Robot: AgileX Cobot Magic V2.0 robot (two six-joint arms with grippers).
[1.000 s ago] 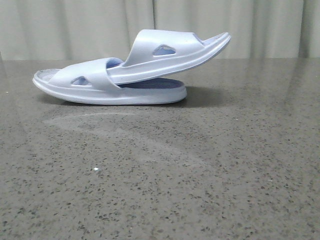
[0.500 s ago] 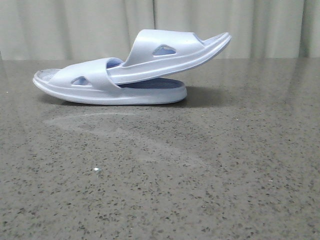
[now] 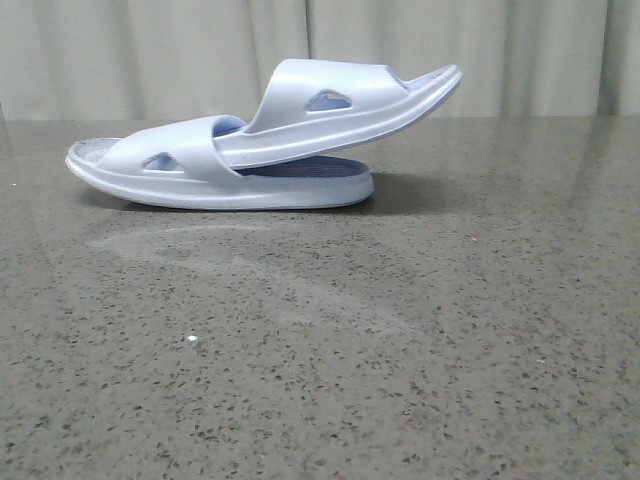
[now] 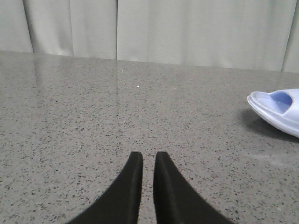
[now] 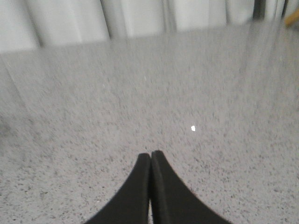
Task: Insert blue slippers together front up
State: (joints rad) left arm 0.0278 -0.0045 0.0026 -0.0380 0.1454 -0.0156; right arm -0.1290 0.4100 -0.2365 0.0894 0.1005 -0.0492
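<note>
The two blue slippers stand at the back of the table in the front view. The lower slipper lies flat on its sole. The upper slipper has one end tucked under the lower one's strap and tilts up to the right. One slipper end shows at the edge of the left wrist view. My left gripper is empty, its jaws almost together with a thin slit, well apart from that slipper. My right gripper is shut and empty above bare table. Neither gripper shows in the front view.
The grey speckled table runs to a pale curtain at the back. A small white speck lies on the table near the front left; it may be the same one in the right wrist view.
</note>
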